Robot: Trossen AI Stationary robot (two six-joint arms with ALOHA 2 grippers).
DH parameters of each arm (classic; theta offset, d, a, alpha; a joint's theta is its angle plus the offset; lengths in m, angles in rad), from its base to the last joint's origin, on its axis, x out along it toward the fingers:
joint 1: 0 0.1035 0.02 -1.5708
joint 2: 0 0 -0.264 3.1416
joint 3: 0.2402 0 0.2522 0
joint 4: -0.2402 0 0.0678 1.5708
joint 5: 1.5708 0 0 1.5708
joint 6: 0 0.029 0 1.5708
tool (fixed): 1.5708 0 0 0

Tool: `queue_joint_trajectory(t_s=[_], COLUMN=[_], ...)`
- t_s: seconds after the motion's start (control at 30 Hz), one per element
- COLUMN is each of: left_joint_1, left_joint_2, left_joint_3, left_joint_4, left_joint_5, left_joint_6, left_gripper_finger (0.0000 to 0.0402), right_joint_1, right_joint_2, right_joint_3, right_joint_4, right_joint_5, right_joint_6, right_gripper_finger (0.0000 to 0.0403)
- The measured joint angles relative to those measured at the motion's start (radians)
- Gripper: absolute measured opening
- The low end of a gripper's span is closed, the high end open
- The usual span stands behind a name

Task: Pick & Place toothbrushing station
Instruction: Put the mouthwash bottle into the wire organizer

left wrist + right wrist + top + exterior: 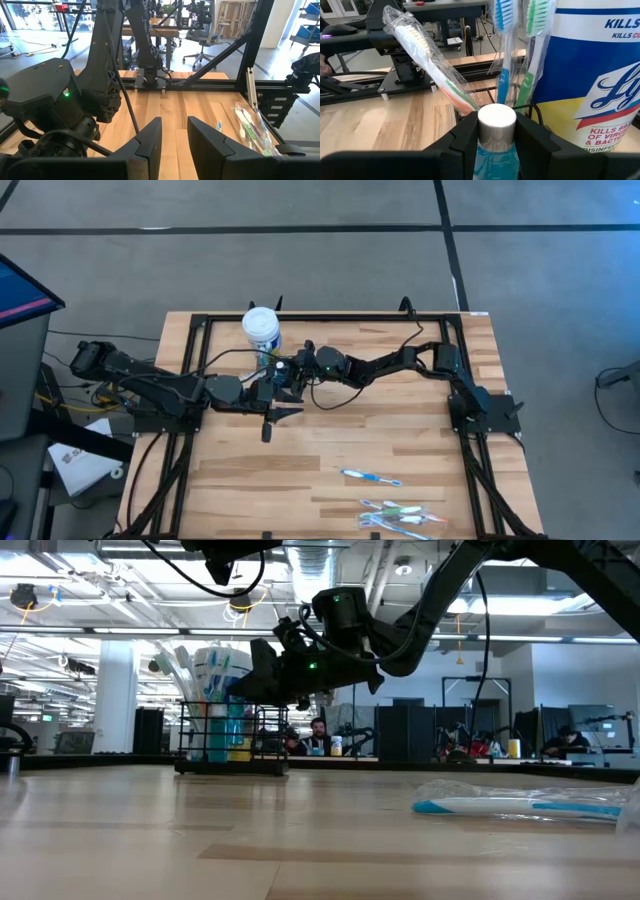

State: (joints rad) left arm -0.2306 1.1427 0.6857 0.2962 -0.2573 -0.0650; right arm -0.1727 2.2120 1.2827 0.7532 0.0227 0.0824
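caddy (232, 745): black wire, holds wrapped brushes (427, 62) | right gripper (496, 131): clamps a blue silver-capped bottle (496, 131) | left gripper (174, 140): open, empty

a light wooden table (330, 435) carries the black toothbrushing station (232, 745) beside a white blue-labelled tub (262, 328) near its far edge, with wrapped toothbrushes (395, 511) lying near the front right.

Caddy (232, 736) beside tub (262, 330); toothbrushes (400, 510) well apart.
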Motion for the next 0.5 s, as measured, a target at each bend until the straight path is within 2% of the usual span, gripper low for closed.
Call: queue_joint_trajectory(t_s=[0.5], left_joint_1=[0.0], left_joint_2=[0.0], left_joint_3=[0.0], left_joint_4=[0.0], left_joint_5=[0.0], left_joint_6=[0.0], left_gripper_finger=[0.0087], right_joint_1=[0.0], right_joint_2=[0.0], right_joint_3=[0.0], right_joint_4=[0.0], right_joint_5=[-0.008], right_joint_6=[-0.004], right_gripper_finger=[0.0109])
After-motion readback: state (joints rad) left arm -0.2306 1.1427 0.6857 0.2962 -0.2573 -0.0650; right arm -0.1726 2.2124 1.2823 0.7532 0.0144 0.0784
